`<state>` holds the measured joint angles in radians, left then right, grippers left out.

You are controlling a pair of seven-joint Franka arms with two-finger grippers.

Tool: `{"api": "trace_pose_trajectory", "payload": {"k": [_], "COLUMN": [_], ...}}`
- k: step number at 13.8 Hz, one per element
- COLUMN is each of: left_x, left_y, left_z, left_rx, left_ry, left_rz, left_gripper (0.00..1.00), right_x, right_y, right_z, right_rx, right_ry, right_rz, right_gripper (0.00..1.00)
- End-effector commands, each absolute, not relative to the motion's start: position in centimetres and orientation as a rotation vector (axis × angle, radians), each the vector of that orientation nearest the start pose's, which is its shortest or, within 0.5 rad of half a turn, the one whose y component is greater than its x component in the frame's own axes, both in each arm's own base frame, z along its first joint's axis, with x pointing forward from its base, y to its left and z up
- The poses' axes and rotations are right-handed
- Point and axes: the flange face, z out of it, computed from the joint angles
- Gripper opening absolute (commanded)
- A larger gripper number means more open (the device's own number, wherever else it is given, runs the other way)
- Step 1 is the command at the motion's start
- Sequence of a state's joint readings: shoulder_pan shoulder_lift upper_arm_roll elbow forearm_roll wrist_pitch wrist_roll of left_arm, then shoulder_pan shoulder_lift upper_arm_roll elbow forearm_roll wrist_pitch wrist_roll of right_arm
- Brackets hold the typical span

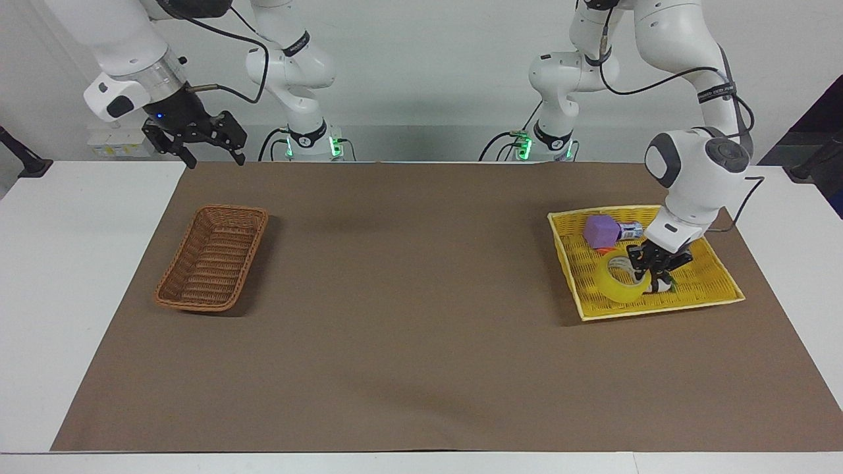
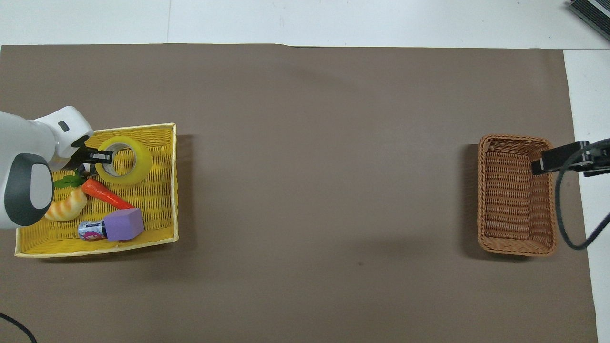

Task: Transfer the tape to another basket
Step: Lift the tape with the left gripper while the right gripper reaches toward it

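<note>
While the tape (image 1: 618,283) has been gripped, it has not left the yellow tray (image 1: 714,289) at the left arm's end of the table, so by my reading the task is only at its first stage: the roll is taken hold of and seems tilted, perhaps just coming off the tray floor, though I cannot say whether it is fully clear. The left gripper (image 1: 649,268) is closed on the roll's wall, one finger inside the white core and one outside, as the overhead view shows at the ring's edge (image 2: 97,156). What is left is the lift, the carry over the brown mat (image 1: 408,316) and the release into the brown wicker basket (image 1: 214,266), which sits at the right arm's end and holds nothing visible. The right gripper (image 1: 209,139) waits in the air over the mat's edge above that basket, its fingers spread and holding nothing. By count: one tape roll, one wicker basket, one yellow tray, and in the tray one toy carrot (image 2: 106,194), one bread piece (image 2: 66,207), one purple block (image 2: 125,224) and one small can (image 2: 90,229).
</note>
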<state>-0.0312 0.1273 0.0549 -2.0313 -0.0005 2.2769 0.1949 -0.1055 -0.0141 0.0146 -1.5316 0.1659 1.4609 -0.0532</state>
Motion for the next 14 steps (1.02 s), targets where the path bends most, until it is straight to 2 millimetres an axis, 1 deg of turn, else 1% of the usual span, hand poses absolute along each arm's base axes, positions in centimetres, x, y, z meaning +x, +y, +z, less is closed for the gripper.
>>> {"api": "trace_pose_trajectory", "payload": {"k": [1,2,3,4,6,7,8,9,10,12,13,14], "left_x": [57.6,57.3,57.1,57.0,56.6,56.3,56.0,55.7,55.2,54.3,53.7,53.0], "left_y": [-0.8,-2.5,-4.5,-5.8,-9.1,-10.8,-12.6,-14.0,-15.5,-18.5,-20.2,-21.9], "left_z": [43.3,43.9,44.1,44.1,44.2,44.3,44.4,44.4,44.5,44.7,44.9,45.0], "left_rx": [-3.117,-3.121,-3.148,-3.177,-3.213,-3.241,-3.267,-3.288,-3.314,-3.334,-3.343,-3.349], "left_ry": [0.321,0.356,0.341,0.286,0.264,0.235,0.213,0.218,0.217,0.191,0.181,0.171], "left_rz": [-0.213,-0.221,-0.227,-0.232,-0.232,-0.229,-0.231,-0.227,-0.218,-0.207,-0.200,-0.192], "left_gripper": [0.00,0.00,0.00,0.00,0.00,0.00,0.00,0.00,0.00,0.00,0.00,0.00], "right_x": [53.0,52.5,52.0,51.8,51.8,51.7,51.6,51.6,51.6,51.6,52.0,52.5], "right_y": [-2.9,-2.3,-2.0,-1.4,-0.4,1.4,2.7,3.3,3.6,5.3,5.8,6.3], "right_z": [64.5,64.1,63.5,62.9,60.9,60.1,59.0,57.4,55.4,51.1,48.8,47.3], "right_rx": [-2.914,-2.910,-2.904,-2.867,-2.818,-2.816,-2.802,-2.763,-2.726,-2.656,-2.591,-2.570], "right_ry": [-0.018,-0.032,-0.040,-0.043,-0.049,-0.096,-0.123,-0.114,-0.102,-0.106,-0.116,-0.148], "right_rz": [0.072,0.086,0.108,0.124,0.173,0.202,0.240,0.273,0.301,0.320,0.301,0.285], "right_gripper": [1.00,1.00,1.00,1.00,1.00,1.00,1.00,1.00,1.00,1.00,1.00,1.00]}}
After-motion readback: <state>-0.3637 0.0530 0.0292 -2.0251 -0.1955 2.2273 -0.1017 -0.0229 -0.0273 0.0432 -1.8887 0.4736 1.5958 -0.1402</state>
